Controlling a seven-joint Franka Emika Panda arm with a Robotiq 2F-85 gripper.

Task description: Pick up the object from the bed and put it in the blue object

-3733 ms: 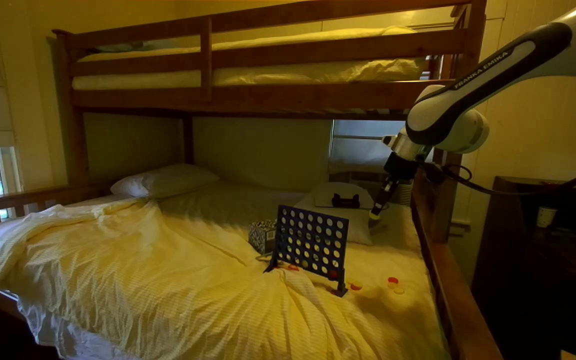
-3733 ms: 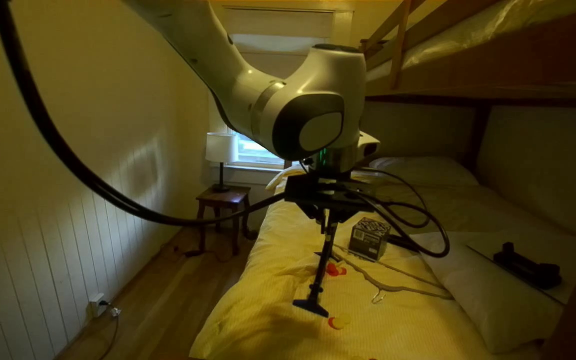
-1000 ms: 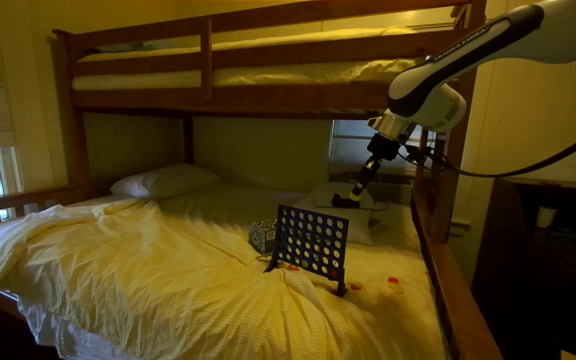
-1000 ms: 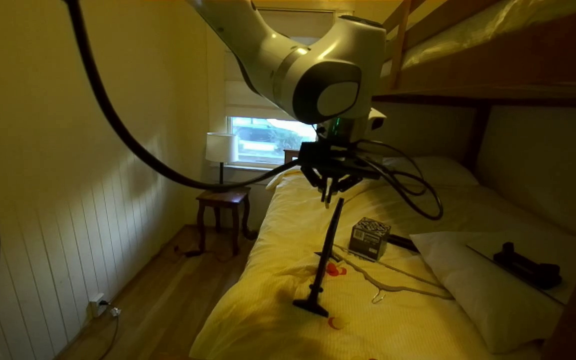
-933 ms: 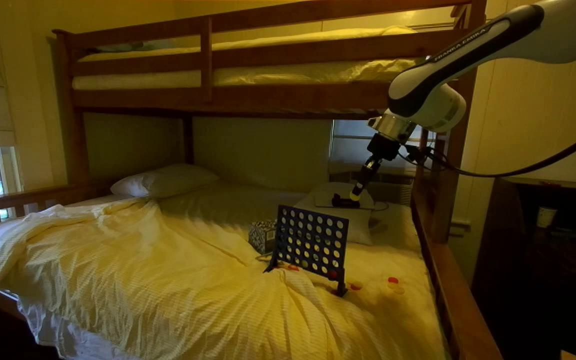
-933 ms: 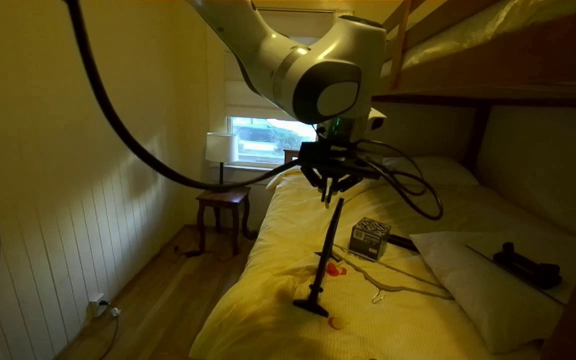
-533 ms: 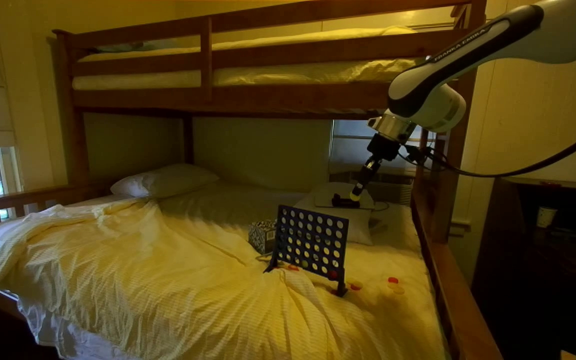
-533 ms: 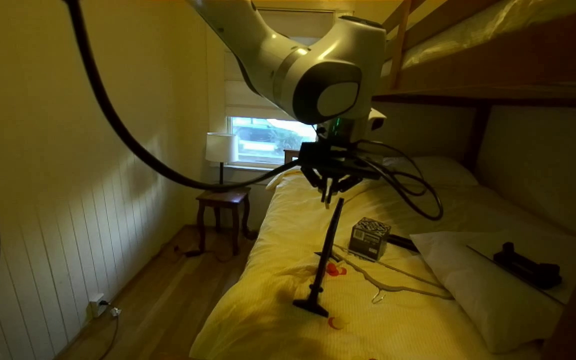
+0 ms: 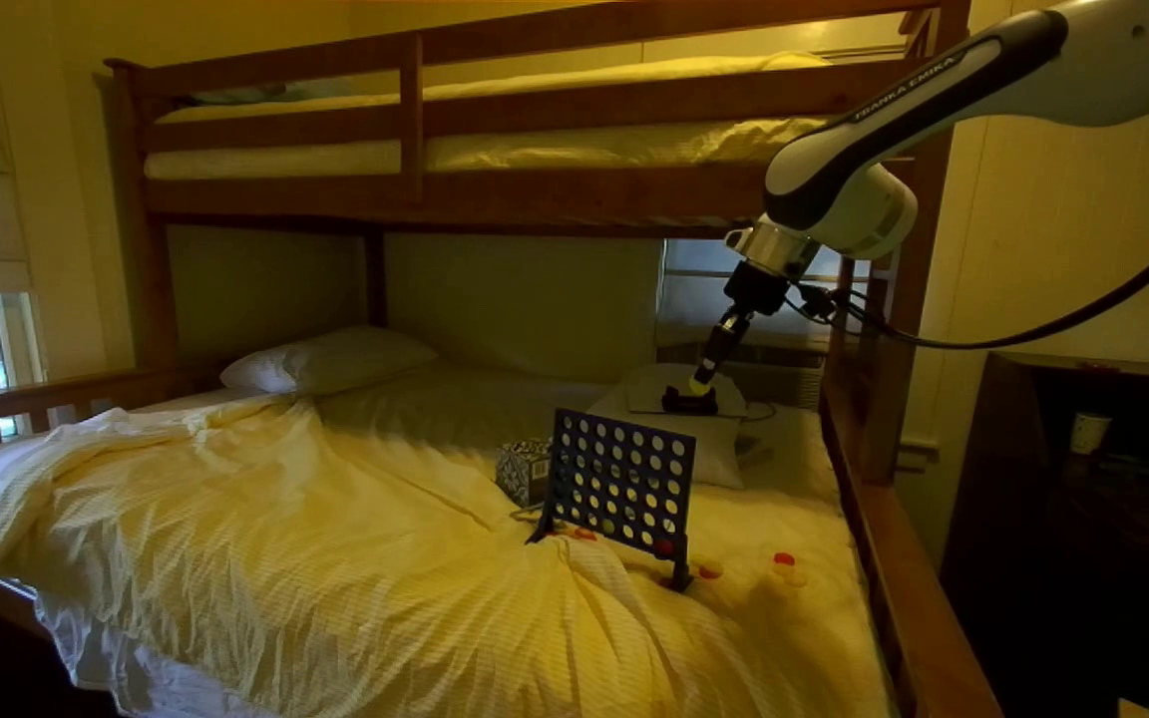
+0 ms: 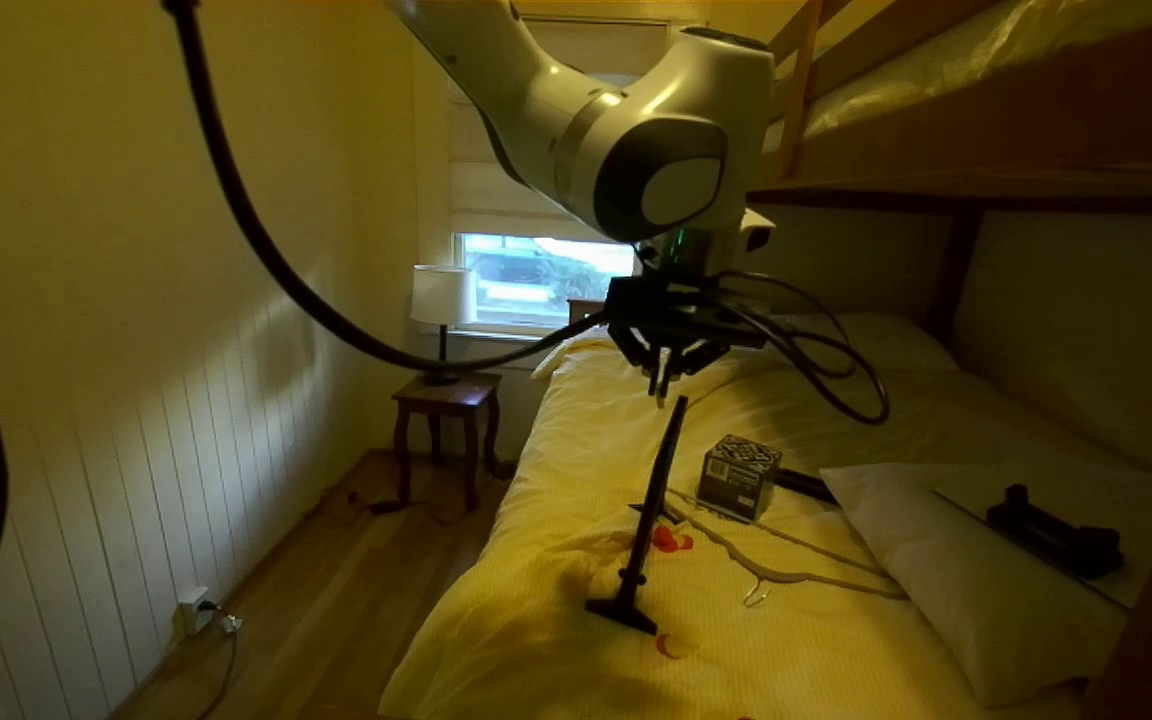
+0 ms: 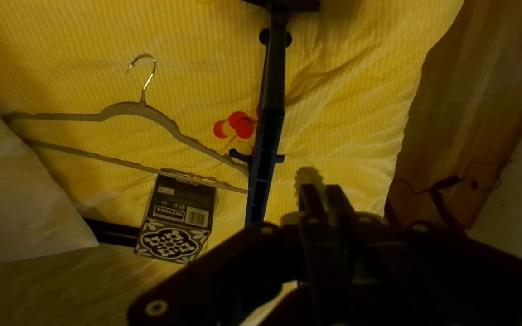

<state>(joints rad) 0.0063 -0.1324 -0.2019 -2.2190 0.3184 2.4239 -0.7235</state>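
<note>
My gripper (image 9: 702, 379) is shut on a yellow disc (image 9: 698, 387) with a ridged rim. The disc also shows between the fingertips (image 11: 322, 192) in the wrist view, as a yellow disc (image 11: 305, 174). The blue board (image 9: 624, 486) stands upright on the bed (image 9: 385, 568). It is edge-on in an exterior view (image 10: 654, 500), where my gripper (image 10: 662, 385) appears just above and left of its top end. In the wrist view the blue board (image 11: 268, 131) lies left of the fingertips. The gripper and disc look apart from it. Loose red discs (image 11: 240, 124) lie beside the board.
A patterned box (image 10: 739, 478) and a clothes hanger (image 10: 786, 575) lie beside the board. A pillow (image 10: 946, 570) bears a black device (image 10: 1054, 535). The upper bunk's rail (image 9: 574, 194) overhangs the bed. More red and yellow discs (image 9: 786, 568) lie near the board's foot.
Since the oldest frames my gripper has moved up and leftward with the yellow disc in an exterior view, to above the board's far end. In the last half second it shifted slightly. The board stayed.
</note>
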